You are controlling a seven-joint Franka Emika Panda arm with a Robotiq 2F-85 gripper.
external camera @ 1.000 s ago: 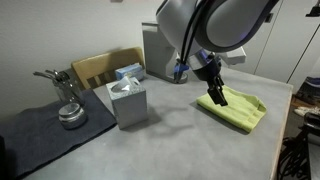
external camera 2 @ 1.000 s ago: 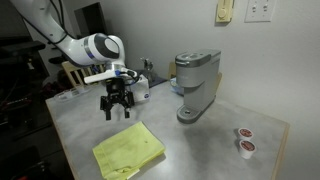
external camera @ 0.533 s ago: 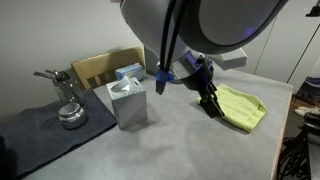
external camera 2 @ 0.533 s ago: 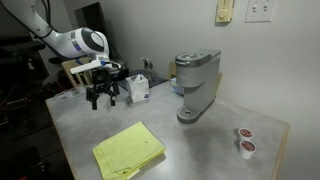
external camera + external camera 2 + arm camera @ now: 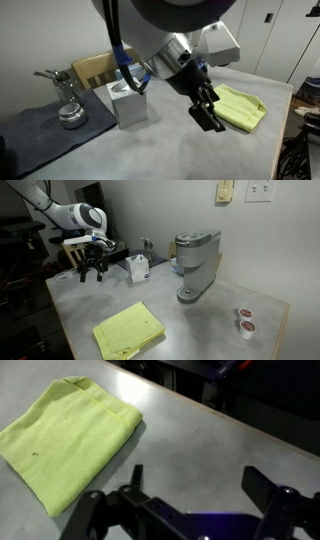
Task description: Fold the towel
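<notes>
Now the tool [image 5: 91, 274] no longer hangs over the towel [image 5: 128, 330]. It sits at the left of the frame, well apart, jaws wide and empty. The towel lies doubled at lower centre on the bench [image 5: 210, 320], so folding looks done.

From where I stand the arm [image 5: 72, 215] is white, built of smooth rounded shells that swell at each joint, one of them capped by a dark ring. Close to the camera in an exterior view its casing looks pale grey and glossy, and a black cable [image 5: 120, 68] runs along it. The gripper [image 5: 92, 277] at its end is matt black and blocky, with two flat dark fingers [image 5: 136, 478]. In the wrist view a faint blue-violet light glows on its body.
</notes>
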